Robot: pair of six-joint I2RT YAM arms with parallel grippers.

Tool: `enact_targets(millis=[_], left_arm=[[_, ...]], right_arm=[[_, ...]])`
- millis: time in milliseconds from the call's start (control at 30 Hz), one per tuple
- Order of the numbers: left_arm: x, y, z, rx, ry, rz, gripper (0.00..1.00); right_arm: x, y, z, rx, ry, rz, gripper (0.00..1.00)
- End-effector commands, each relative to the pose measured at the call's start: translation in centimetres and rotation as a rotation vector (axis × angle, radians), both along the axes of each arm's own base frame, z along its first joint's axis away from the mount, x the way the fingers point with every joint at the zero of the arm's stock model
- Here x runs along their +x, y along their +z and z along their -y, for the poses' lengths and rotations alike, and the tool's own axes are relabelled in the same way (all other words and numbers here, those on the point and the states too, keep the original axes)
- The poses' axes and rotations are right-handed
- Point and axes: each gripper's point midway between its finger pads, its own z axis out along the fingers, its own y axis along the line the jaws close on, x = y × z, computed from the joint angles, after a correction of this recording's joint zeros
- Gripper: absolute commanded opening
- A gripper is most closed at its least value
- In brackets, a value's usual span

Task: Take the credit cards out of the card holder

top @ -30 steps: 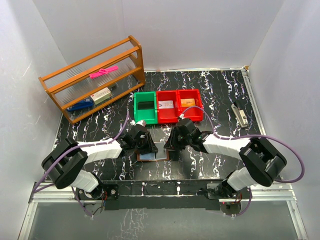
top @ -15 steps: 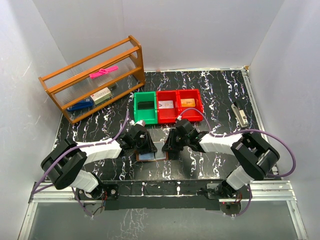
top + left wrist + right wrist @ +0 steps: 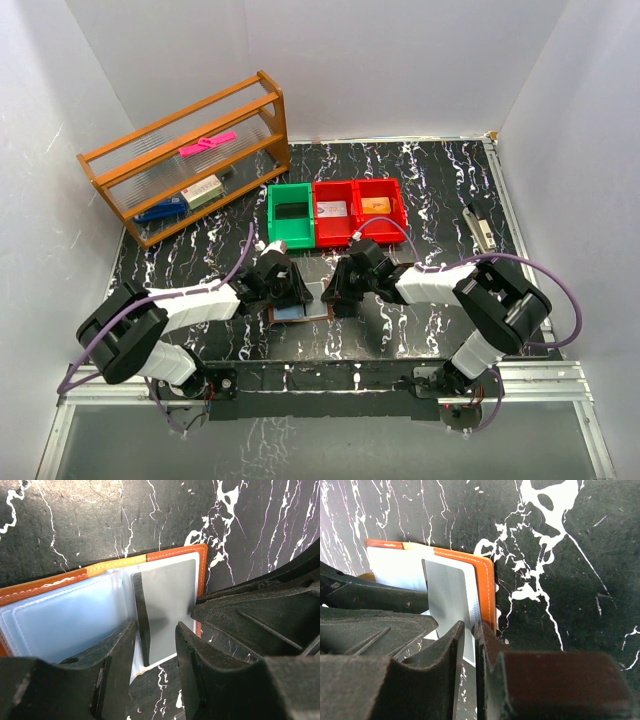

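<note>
Top external, R end effector [image 3: 335, 298] shifted left, pinching card holder's edge, L end effector [image 3: 297, 295] spread wider

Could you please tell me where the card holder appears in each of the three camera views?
Top external: the card holder lies lower centre, on the near side of the green bin.
Left wrist: left and centre, open, pale blue inside.
Right wrist: upper left, orange-brown rim showing.
Shared landmark: the silver-grey card in it, clear in both wrist views, seen from above as a grey panel between the grippers.
</note>
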Motion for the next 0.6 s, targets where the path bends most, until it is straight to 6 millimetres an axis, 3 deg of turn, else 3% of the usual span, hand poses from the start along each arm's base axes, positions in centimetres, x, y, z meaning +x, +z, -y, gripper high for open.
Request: enact_targets(millis=[0, 333, 567], left_arm=[[-1.4, -2.3, -1.7, 0.051, 0.029, -0.056, 0.38], [-0.8, -1.1, -3.7, 0.108, 0.113, -0.012, 0.44], [-1.1, -1.4, -2.3, 0.056, 0.063, -0.027, 0.41]], right_arm=[[-1.5, -3.3, 1.9, -0.11, 0.016, -0.054, 0.14], [-1.5, -3.3, 2.1, -0.12, 0.004, -0.05, 0.14], [-1.3, -2.9, 1.8, -0.105, 0.01, -0.042, 0.14]])
